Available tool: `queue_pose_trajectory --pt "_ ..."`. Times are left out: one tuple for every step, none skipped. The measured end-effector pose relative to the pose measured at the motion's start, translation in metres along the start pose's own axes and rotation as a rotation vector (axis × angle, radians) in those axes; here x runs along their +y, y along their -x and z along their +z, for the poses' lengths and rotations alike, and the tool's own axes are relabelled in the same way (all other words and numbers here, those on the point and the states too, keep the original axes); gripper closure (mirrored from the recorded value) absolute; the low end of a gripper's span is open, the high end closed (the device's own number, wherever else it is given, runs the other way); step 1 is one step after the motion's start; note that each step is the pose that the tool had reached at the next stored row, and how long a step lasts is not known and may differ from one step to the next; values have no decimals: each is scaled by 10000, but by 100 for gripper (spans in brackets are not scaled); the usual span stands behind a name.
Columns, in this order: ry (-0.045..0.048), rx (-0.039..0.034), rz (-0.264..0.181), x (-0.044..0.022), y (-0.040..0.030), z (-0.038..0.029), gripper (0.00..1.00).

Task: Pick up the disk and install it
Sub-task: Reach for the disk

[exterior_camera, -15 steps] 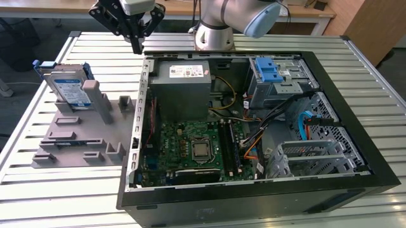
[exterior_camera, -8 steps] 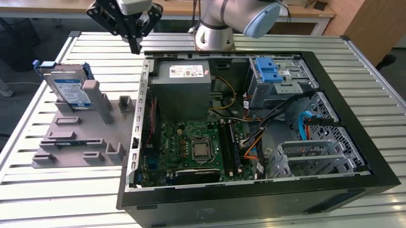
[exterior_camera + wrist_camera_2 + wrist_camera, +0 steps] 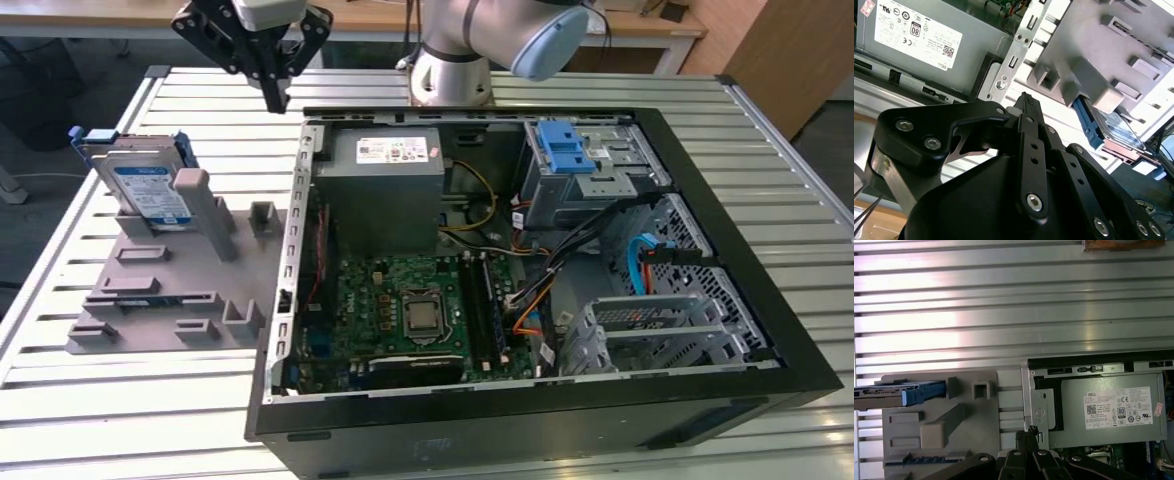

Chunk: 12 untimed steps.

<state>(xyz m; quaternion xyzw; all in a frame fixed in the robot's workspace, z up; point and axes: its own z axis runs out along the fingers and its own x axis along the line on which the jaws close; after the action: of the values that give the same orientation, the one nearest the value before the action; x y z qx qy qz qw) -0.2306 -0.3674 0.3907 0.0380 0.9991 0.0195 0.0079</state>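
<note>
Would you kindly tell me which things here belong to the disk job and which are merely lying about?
Job in hand: the disk, upright in the grey holder; the tool, shut and empty, above the slatted table; the open computer case.
Lying about: the power supply; the motherboard.

disk (image 3: 147,190): silver metal, blue and white label, blue rails.
gripper (image 3: 276,100): black.
worktop (image 3: 120,400): light silver-grey, pattern of long parallel ribs.
holder (image 3: 160,300): plain grey.
computer case (image 3: 534,430): black outside.
power supply (image 3: 387,190): grey, with white sticker.
motherboard (image 3: 394,300): green.
latch (image 3: 567,150): blue.
arm cap (image 3: 550,42): light blue.
</note>
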Motion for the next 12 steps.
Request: queue_pose_trajectory --pt "0 0 0 1 -10 0 89" --pt "1 -1 0 2 -18 1 89" --pt "0 0 0 4 -27 1 89" --pt "0 0 0 5 -37 1 89" --pt "0 0 -1 6 -46 1 89" --pt "-1 0 -1 8 -57 1 89" --pt "0 0 -1 10 -66 2 89" --pt "-1 1 -1 12 -76 2 89" --pt "0 0 -1 14 -87 3 89" --pt "0 0 -1 16 -97 3 89" --pt "0 0 -1 19 -108 4 89" --pt "0 0 -1 21 -119 4 89"
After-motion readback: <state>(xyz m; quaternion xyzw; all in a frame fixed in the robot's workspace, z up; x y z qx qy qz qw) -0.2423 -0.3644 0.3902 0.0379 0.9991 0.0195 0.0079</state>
